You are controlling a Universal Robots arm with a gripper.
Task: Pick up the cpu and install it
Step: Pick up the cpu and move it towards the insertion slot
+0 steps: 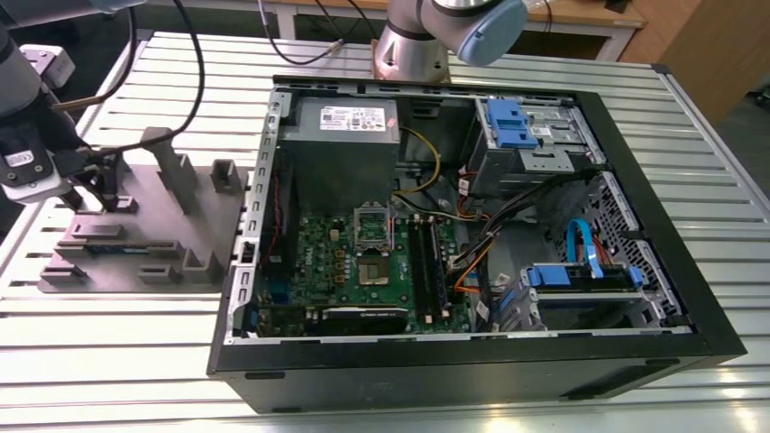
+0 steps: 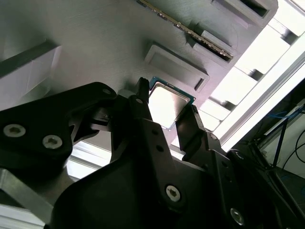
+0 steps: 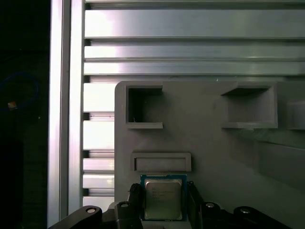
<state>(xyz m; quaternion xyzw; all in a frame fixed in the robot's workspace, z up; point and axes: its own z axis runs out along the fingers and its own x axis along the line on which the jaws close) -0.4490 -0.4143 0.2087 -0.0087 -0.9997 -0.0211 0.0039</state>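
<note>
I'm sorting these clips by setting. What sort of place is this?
Most likely a robotics lab or test bench for computer assembly: an open computer case lies on a slatted metal table, a robot arm stands beside it, and a cpu is held in a gripper at a grey parts holder.

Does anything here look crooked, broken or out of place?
Nothing stands out. The cpu is held square between the gripper's fingers, just above the grey fixture. The open computer case shows no obvious damage.
</note>
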